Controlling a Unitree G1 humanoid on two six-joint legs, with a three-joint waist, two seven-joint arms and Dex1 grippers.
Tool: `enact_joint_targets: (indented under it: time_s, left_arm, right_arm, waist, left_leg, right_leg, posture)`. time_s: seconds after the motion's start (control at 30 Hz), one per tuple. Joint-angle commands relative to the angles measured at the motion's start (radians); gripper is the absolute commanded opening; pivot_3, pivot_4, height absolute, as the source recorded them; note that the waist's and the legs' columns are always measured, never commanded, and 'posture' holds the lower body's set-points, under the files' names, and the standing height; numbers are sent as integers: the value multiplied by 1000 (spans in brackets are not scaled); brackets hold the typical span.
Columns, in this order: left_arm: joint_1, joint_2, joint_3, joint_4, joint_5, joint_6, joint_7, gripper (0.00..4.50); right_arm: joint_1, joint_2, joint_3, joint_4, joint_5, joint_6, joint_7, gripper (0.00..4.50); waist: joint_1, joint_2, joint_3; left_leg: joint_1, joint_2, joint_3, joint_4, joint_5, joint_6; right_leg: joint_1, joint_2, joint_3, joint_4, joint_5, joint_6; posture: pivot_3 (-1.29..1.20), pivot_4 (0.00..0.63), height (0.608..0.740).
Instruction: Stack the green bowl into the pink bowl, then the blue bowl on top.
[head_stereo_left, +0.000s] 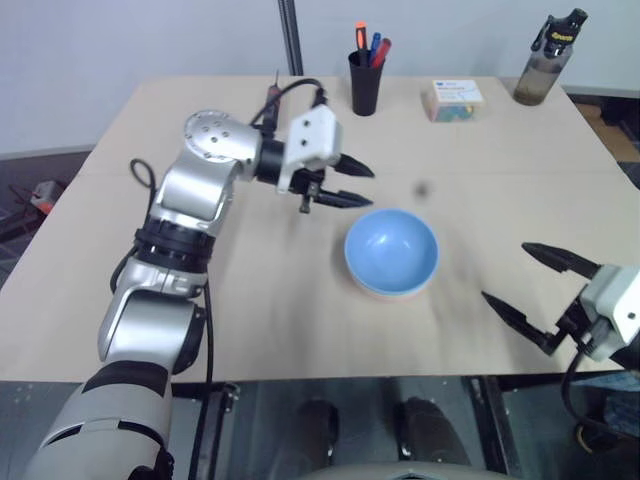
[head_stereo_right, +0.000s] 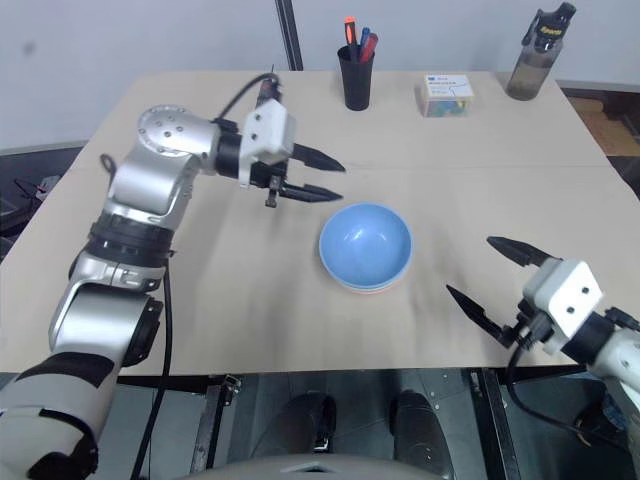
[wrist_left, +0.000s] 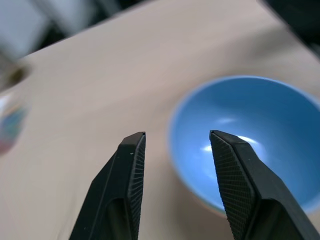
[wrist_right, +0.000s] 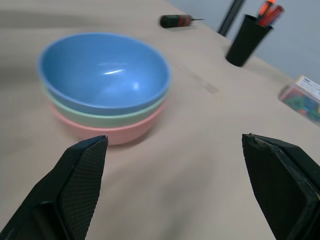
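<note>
Nearest the robot, the right gripper (head_stereo_right: 502, 277) hangs low over the table's (head_stereo_left: 250, 300) front edge, its two black fingers spread wide and nothing between them. It stands apart from the bowls, to their right.

In the middle of the table sits the stack, three bowls in all, one of each colour. The pink bowl (wrist_right: 117, 132) rests on the tabletop, the green bowl (wrist_right: 105, 117) is nested in it, and the blue bowl (head_stereo_left: 391, 249) sits on top; from above, little but the blue one and a sliver of pink rim can be seen. The stack looks level and settled, so the task appears done.

These seem to be light, smooth, stiff plastic bowls, likely slippery and easy to nudge; a pinch across the rim, one finger inside and one outside, looks like the sensible hold.

Just beyond and left of the stack, the left gripper (head_stereo_left: 355, 183) hovers above the table, pointing toward the blue bowl, fingers (wrist_left: 131, 170) parted and empty, touching nothing.

Farther back lie one dark-handled tool (wrist_right: 176, 21), one black pen cup (head_stereo_left: 365, 82) with three markers, one small box (head_stereo_left: 452, 99), and one bottle (head_stereo_left: 548, 58) at the far right corner.
</note>
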Motion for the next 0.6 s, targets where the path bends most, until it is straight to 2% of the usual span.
enact_joint_targets:
  time_s: [0.03, 0.07, 0.13, 0.17, 0.23, 0.27, 0.37, 0.43, 0.6]
  left_arm:
    - [176, -48, 149, -177, -112, 78, 165, 2164]
    - [225, -66, 176, -212, -117, 79, 216, 2164]
    - [323, -39, 194, -288, -157, 142, 208, 2164]
    - [372, -31, 212, -325, -187, 168, 205, 2579]
    - [451, -28, 251, -392, -264, 209, 201, 2783]
    - [495, -14, 261, -426, -273, 219, 205, 3452]
    - [599, 24, 302, -509, -281, 239, 250, 4430]
    - [653, 52, 328, -544, -261, 237, 294, 4430]
    - [744, 120, 372, -590, -297, 245, 290, 4430]
  right_arm:
    - [-109, -21, 42, 80, -5, 32, -20, 4500]
    - [-127, -31, 49, 110, -18, 31, -14, 4500]
    - [-160, -51, 60, 169, -41, 19, 2, 4500]
    - [-180, -53, 58, 196, -40, 18, 4, 4500]
    - [-196, -68, 57, 232, -32, 17, 29, 4500]
    - [-198, -76, 55, 250, -30, 15, 45, 4500]
    - [-191, -107, 31, 294, -26, 0, 93, 4500]
    - [-180, -126, 13, 302, -25, -2, 114, 4500]
    - [-167, -127, 3, 282, 1, 12, 137, 4500]
  waist:
    - [7, 0, 0]
    - [9, 0, 0]
    - [16, -1, 0]
    - [19, -1, 0]
    - [15, -1, 0]
    - [16, -1, 0]
    - [16, -1, 0]
    - [17, -1, 0]
    - [16, 0, 0]
  left_leg:
    - [-1, 0, -1, 0, 1, -2]
    - [-1, 0, -1, 0, 1, -2]
    - [-3, -1, -2, 0, 1, -3]
    - [-4, -1, -2, 0, 1, -3]
    - [-4, -1, -2, 0, 1, -3]
    - [-4, -1, -2, -1, 2, -3]
    - [-3, 0, -2, -1, 2, -3]
    - [-3, 0, -2, -1, 1, -3]
    - [-2, 0, -2, -2, 1, -2]
  right_leg:
    - [-1, 0, -1, 0, 0, 0]
    - [-1, 0, -1, -1, 0, 0]
    - [-1, -2, -2, -2, 0, 0]
    - [-1, -2, -2, -3, 0, 0]
    - [-1, -2, -2, -4, 0, 0]
    - [-1, -2, -2, -4, 0, 0]
    - [0, -2, -3, -4, 0, 0]
    - [0, -2, -2, -4, 0, 0]
    - [0, -2, -2, -4, 0, 0]
  posture:
    - [0, 150, 740]
    - [0, 150, 740]
    - [0, 150, 740]
    - [0, 150, 740]
    - [0, 150, 740]
    - [0, 150, 740]
    - [0, 150, 740]
    - [0, 150, 740]
    - [0, 150, 740]
